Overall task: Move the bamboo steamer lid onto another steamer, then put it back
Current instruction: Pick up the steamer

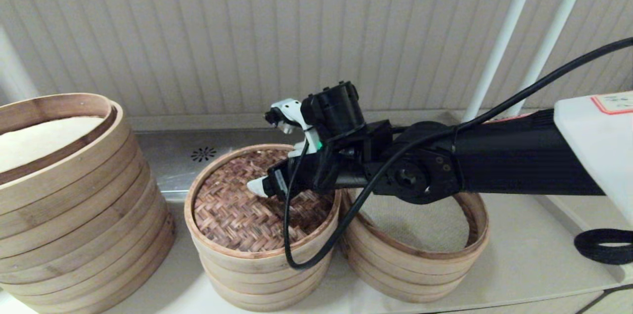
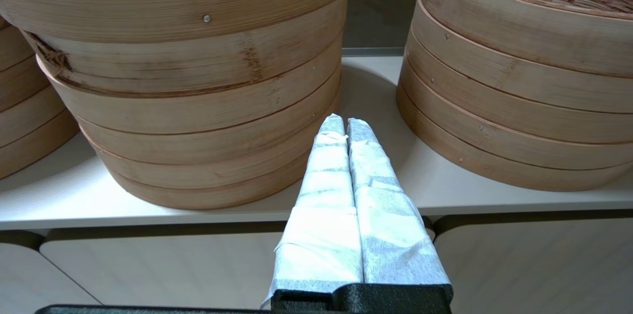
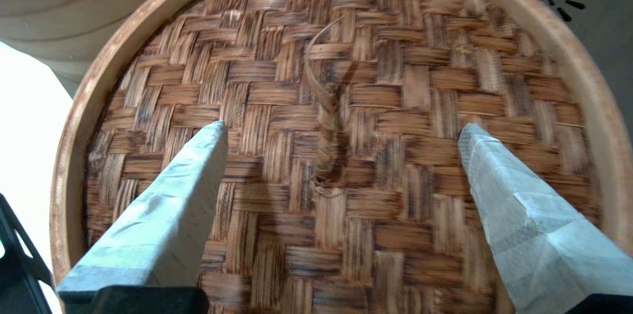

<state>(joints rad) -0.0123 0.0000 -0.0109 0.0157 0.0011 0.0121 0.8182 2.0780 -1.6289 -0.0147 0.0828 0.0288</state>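
The bamboo steamer lid (image 1: 247,210) sits flat on the middle steamer (image 1: 262,274), its brown herringbone weave facing up and its pale rim flush with the stack below. A small twisted bamboo loop (image 3: 326,156) at the centre of the weave serves, by its position, as the handle.

The right gripper (image 3: 341,131) hangs over the lid's centre with its fingers (image 3: 163,215) spread wide, one on each side of the loop and not touching it. The placement suggests alignment for a pinch on the loop, the only raised feature of the flat top. No lift is evident, so the task appears to be at its first pickup or at its close; which of the two cannot be told.

Another steamer (image 1: 420,259), open and showing its grey-white mesh liner (image 1: 420,222), stands just beside the lidded one on the robot's right, largely under the right arm. A much larger steamer (image 1: 74,205) stands on the left. A black cable (image 1: 292,235) droops from the arm across the lid's rim and could snag during a lift.

The left gripper (image 2: 346,123) is parked low in front of the worktop (image 2: 148,212), fingers pressed together, holding nothing.
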